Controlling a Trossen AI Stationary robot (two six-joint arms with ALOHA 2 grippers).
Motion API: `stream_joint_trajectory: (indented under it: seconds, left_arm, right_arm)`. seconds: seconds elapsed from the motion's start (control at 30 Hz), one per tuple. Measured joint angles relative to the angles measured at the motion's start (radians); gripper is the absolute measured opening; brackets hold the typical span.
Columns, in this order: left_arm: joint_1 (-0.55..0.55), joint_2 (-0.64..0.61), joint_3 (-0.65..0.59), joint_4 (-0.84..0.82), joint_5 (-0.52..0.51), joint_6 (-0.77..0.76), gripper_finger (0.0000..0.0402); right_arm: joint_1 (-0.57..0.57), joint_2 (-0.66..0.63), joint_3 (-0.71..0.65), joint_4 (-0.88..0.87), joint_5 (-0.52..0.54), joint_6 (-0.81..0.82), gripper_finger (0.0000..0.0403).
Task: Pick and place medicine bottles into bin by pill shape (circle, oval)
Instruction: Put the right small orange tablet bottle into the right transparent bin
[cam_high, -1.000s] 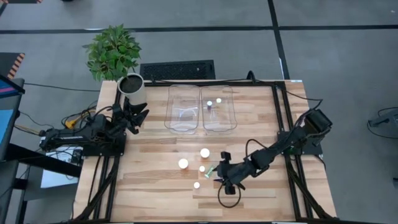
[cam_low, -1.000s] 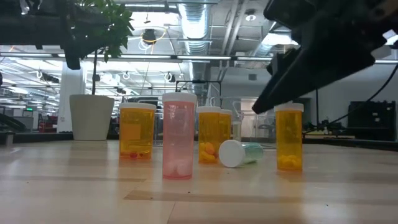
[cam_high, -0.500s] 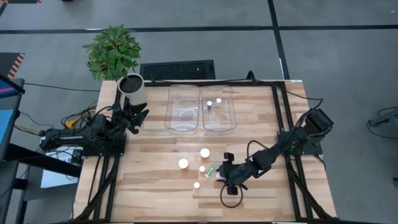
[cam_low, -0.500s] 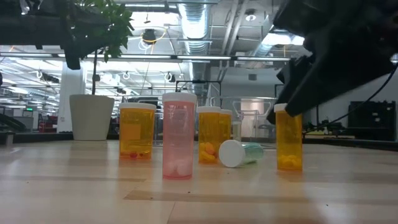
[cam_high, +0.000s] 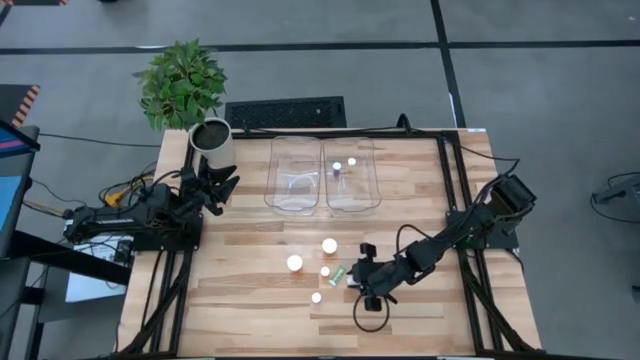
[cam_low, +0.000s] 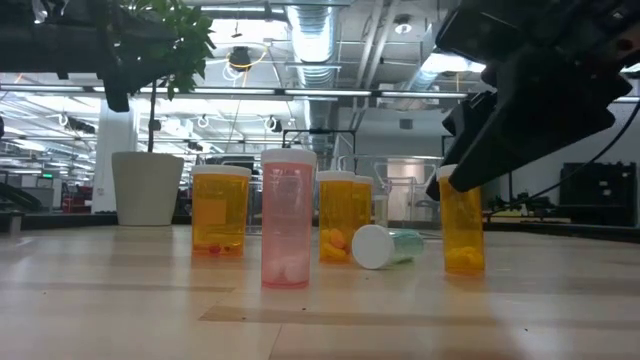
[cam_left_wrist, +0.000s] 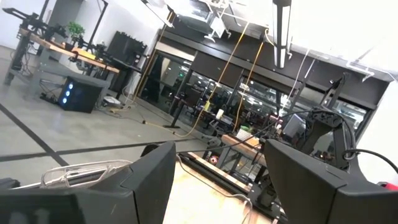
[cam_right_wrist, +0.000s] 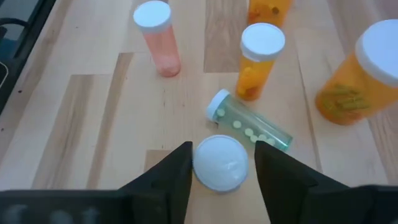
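Though narrowed round the white cap of an upright bottle (cam_right_wrist: 219, 163), not clamped for certain: one of the fingers (cam_right_wrist: 168, 177) touching the cap or nearly so, a sliver of gap at the other. Right gripper (cam_right_wrist: 221, 155) low over the front middle of the bench (cam_high: 250, 300), straddling that bottle from above. Left gripper (cam_left_wrist: 217, 180) parked by the left rear corner, fingers wide, holding nothing.

Could go wrong in several ways:
- Tipping the bottle if one finger lands first and pushes sideways; already looks a touch off plumb in the low view (cam_low: 462, 225).
- Slipping off the smooth round cap if pinched too high or too lightly during the lift.
- Nudging the green bottle (cam_right_wrist: 249, 127), lying just beside, and sending it rolling toward the other bottles.
- Dropping into the wrong one of the two clear bins (cam_high: 293, 175) at the rear; pill shape hard to read from above through the cap.

Bottle: standing on its base, long axis vertical, cap up toward the wrist camera, orange body below with pills at the bottom. Near the front of the cluster, at its right end, well apart from the bins. Green bottle by contrast on its side, long axis flat along the bench, cap end nearest the gripped cap.
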Motion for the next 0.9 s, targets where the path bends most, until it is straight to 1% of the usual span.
stream_joint_trajectory:
  seconds: [0.17,0.27,0.4,0.53,0.67,0.8,0.9]
  left_arm:
    - [0.000,0.000,0.000,0.000,0.000,0.000,0.0240]
    - [0.000,0.000,0.000,0.000,0.000,0.000,0.0240]
    - [0.000,0.000,0.000,0.000,0.000,0.000,0.0240]
    - [0.000,0.000,0.000,0.000,0.000,0.000,0.0240]
    - [0.000,0.000,0.000,0.000,0.001,0.000,0.0240]
    - [0.000,0.000,0.000,0.000,0.001,0.000,0.0240]
    - [0.000,0.000,0.000,0.000,0.001,0.000,0.0240]
  right_arm:
    - [0.000,0.000,0.000,0.000,0.000,-0.001,0.0134]
    - [0.000,0.000,0.000,0.001,0.000,-0.003,0.0118]
    - [0.000,0.000,0.000,0.002,-0.001,-0.003,0.0116]
    - [-0.007,-0.018,0.000,-0.007,-0.002,-0.011,0.0132]
    - [-0.021,-0.093,0.001,-0.059,-0.002,-0.043,0.0136]
    - [-0.049,-0.223,0.000,-0.168,0.004,-0.114,0.0127]
    - [-0.090,-0.344,0.000,-0.259,0.060,-0.190,0.0124]
